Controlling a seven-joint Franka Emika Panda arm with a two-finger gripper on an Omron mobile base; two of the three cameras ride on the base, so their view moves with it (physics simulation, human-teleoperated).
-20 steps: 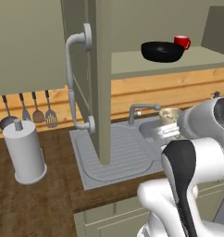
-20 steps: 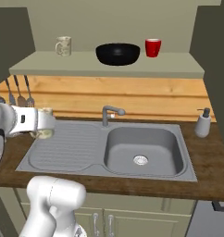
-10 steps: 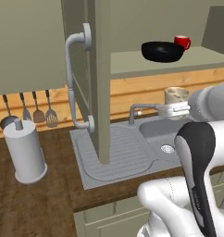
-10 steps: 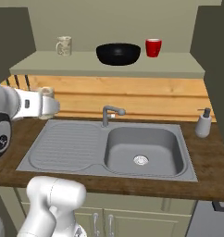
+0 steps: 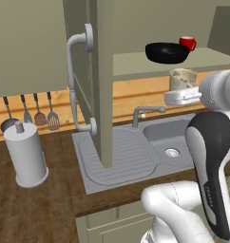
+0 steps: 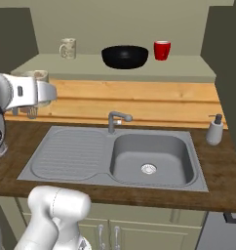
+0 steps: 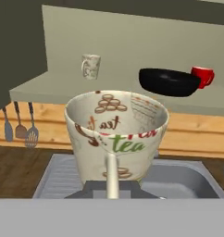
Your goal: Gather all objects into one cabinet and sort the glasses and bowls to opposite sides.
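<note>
The fingers (image 7: 112, 185) are clamped on a pale printed mug (image 7: 116, 134), held upright above the sink (image 6: 151, 156), with the cabinet shelf (image 7: 53, 90) lying ahead and slightly above, its second mug (image 7: 90, 66) at the left end.

Glossy black bowl (image 7: 169, 82); matt grey metal sink (image 6: 154, 156); wood counter (image 6: 222, 171).
</note>
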